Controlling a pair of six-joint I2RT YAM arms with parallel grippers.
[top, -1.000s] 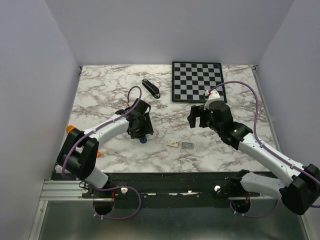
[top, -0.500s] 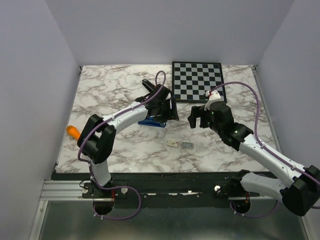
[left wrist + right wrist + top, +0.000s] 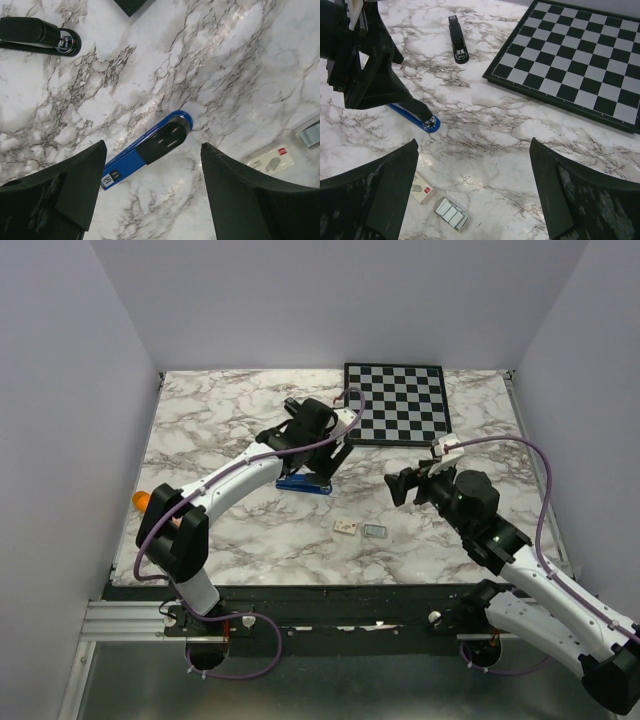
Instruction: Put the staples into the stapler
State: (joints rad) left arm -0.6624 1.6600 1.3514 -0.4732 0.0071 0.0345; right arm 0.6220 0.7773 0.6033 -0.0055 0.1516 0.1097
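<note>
Over the marble table [image 3: 200, 430] the spread left tool [image 3: 152, 150] hovers above the blue stapler [image 3: 165, 137], so grasping it probably needs a descent.

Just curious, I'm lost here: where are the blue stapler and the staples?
blue stapler [image 3: 152, 147]: left wrist view, middle of its top.
staples [image 3: 451, 214]: right wrist view, middle of the block.

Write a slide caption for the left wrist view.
Open left gripper hovers over the blue stapler; black stapler beyond, staples at the edge.
</note>
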